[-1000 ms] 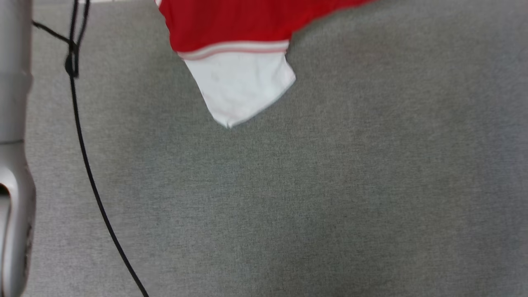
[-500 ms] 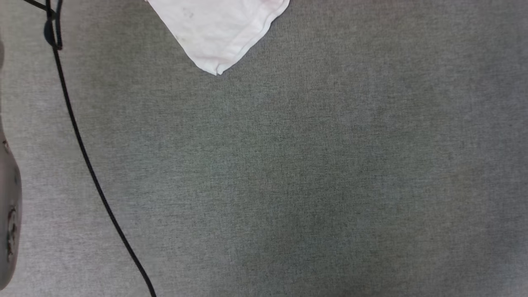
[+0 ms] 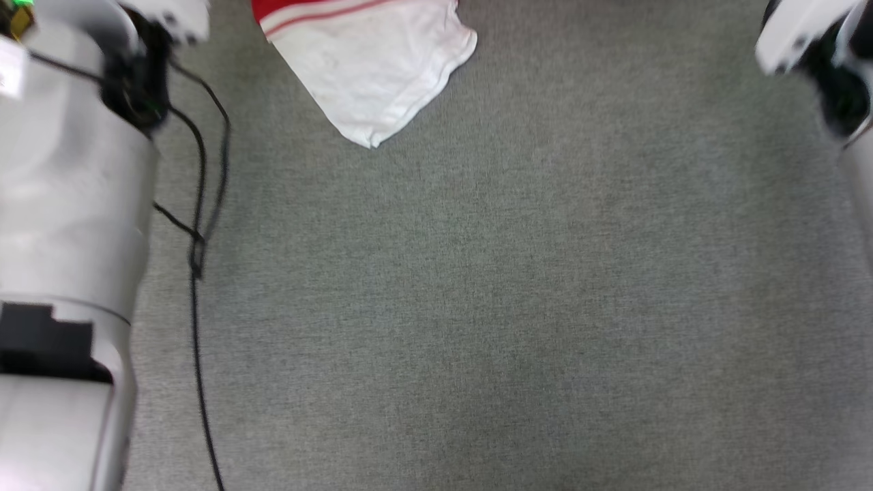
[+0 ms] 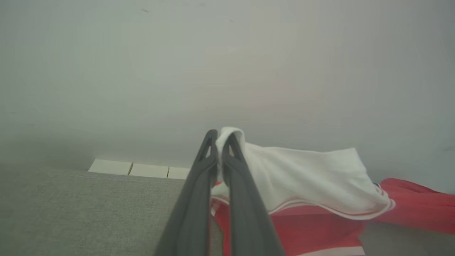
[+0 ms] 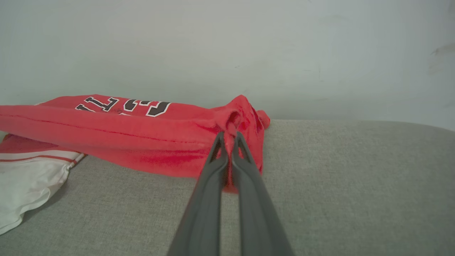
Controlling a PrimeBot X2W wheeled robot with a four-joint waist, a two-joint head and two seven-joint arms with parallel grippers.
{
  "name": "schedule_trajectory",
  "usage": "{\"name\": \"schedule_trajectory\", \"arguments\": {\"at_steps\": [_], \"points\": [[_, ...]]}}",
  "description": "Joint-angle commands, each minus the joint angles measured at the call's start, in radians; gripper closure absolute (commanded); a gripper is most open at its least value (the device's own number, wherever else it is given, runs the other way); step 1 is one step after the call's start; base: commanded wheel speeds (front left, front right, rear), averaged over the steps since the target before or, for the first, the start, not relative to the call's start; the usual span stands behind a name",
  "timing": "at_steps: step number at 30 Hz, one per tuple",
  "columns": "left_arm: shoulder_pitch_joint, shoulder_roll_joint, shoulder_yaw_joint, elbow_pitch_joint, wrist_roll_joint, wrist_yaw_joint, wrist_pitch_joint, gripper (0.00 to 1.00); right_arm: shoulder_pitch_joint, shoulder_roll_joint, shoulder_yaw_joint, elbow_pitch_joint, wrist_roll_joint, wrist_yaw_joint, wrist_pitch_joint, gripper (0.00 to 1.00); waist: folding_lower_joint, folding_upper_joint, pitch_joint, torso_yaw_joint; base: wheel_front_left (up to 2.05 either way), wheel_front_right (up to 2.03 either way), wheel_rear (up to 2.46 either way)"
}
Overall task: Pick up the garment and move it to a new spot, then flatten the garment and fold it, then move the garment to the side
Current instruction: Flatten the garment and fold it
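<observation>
The left gripper (image 4: 220,136) has its fingers (image 4: 193,209) pressed together on a fold of white sleeve (image 4: 302,170), pinched right at the tips. The right gripper (image 5: 229,137) is clamped the same way, on a bunched lump of red cloth at the opposite end of the garment (image 5: 142,138).

Between the two grips the red body hangs lifted and sagging, with its black lettering turned up toward the pale wall (image 5: 227,53). It sits close to the far edge of the grey cloth-covered tabletop (image 5: 337,185). A second white sleeve droops onto the tabletop below it, and in the head view that sleeve lies by the far edge.

Holding two well-separated points looks meant to keep the shirt stretched wide, so it can be carried and laid down without crumpling. A black cable (image 3: 198,273) trails along the tabletop's left side beside the left forearm (image 3: 68,170), well apart from the cloth.
</observation>
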Motion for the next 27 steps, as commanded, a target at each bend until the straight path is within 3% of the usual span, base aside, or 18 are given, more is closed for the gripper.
{"name": "schedule_trajectory", "arguments": {"at_steps": [1, 10, 20, 27], "points": [[0.03, -0.008, 0.001, 0.011, -0.008, -0.009, -0.009, 1.0, 0.034, -0.001, 0.01, 0.008, 0.01, -0.001, -0.007, 1.0, -0.0002, 0.0, -0.061, 0.008, 0.0, 0.0, 0.0], [0.36, -0.025, -0.012, 0.057, -0.056, -0.044, -0.055, 1.0, 0.331, -0.018, 0.108, 0.025, 0.116, -0.001, -0.043, 1.0, -0.0002, 0.0, -0.268, 0.023, 0.0, 0.0, 0.0], [0.72, 0.005, 0.016, -0.055, -0.079, -0.044, -0.069, 1.0, 0.604, -0.057, 0.165, -0.023, 0.19, -0.001, -0.108, 1.0, -0.0002, 0.0, -0.424, 0.043, 0.0, 0.0, 0.0], [1.024, 0.031, 0.056, -0.212, -0.099, 0.016, -0.068, 1.0, 0.826, -0.072, 0.169, -0.091, 0.212, -0.001, -0.17, 1.0, -0.0002, 0.0, -0.528, 0.043, 0.0, 0.0, 0.0]]}}
